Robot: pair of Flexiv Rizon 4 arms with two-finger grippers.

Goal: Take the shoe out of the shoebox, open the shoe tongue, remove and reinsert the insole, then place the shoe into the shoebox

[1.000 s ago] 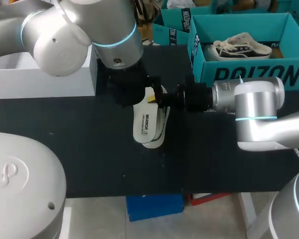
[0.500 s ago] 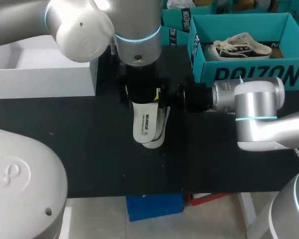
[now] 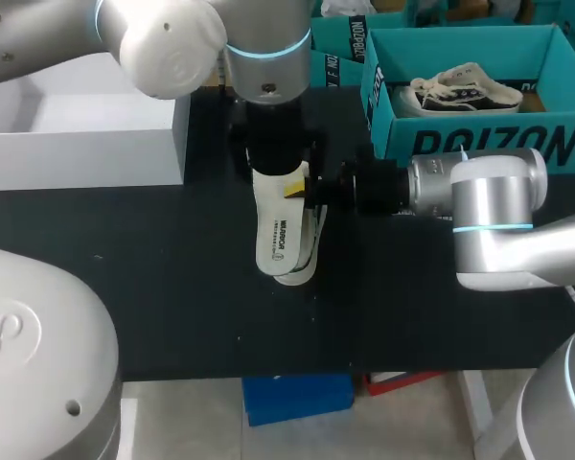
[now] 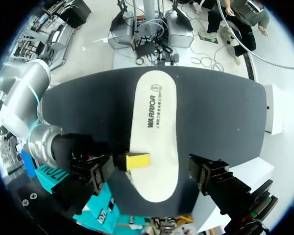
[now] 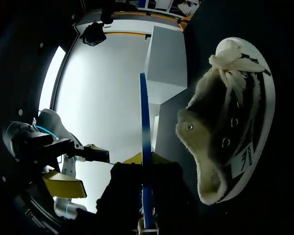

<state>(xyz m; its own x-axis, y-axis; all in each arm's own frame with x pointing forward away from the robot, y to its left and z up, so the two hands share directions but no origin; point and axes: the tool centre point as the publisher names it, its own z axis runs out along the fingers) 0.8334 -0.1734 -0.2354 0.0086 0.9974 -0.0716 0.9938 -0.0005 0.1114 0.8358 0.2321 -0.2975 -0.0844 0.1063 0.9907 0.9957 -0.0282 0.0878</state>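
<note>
Evidently the right gripper (image 5: 145, 160) clamped the insole (image 4: 154, 122) by one edge, while the left gripper (image 3: 277, 172), jaws wide, straddled its far end, long axis running ahead.

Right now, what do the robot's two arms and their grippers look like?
The left arm and the right arm are thick, rounded, glossy silver-grey tubes, each with a glowing cyan ring near the wrist. The left gripper and the right gripper are black and blocky, with bright yellow fingertips.
</note>
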